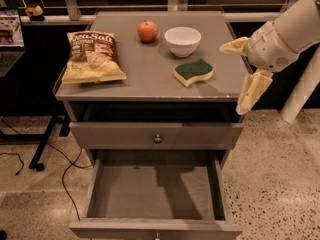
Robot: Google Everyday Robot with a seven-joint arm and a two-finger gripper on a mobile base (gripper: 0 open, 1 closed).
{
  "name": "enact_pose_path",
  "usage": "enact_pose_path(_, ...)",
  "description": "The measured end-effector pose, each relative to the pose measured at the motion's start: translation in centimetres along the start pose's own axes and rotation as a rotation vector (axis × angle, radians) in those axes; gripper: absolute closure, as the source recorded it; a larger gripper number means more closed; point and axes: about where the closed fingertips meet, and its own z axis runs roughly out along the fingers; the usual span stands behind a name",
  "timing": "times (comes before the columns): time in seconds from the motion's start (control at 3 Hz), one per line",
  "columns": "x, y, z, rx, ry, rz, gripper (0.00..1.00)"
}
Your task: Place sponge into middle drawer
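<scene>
The sponge [193,71], pale yellow with a dark green face up, lies on the grey cabinet top [145,64], near its right edge and in front of the white bowl. The middle drawer [155,191] is pulled out below, its grey floor bare. My gripper [243,70] hangs just off the right edge of the top, right of the sponge and apart from it. It is open and empty, with one cream finger [234,46] pointing left and the other finger [252,91] pointing down.
A white bowl [182,40], a red apple [147,31] and a chip bag [94,56] sit on the top. The drawer [157,135] one tier higher is closed. A laptop [9,39] is at the far left and cables [65,174] trail on the floor.
</scene>
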Motion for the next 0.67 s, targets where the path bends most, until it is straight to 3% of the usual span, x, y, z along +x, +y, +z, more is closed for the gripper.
enact_pose_path(0.67, 3.1, -6.1, -0.9, 0.015, 0.003, -0.038, 0.00)
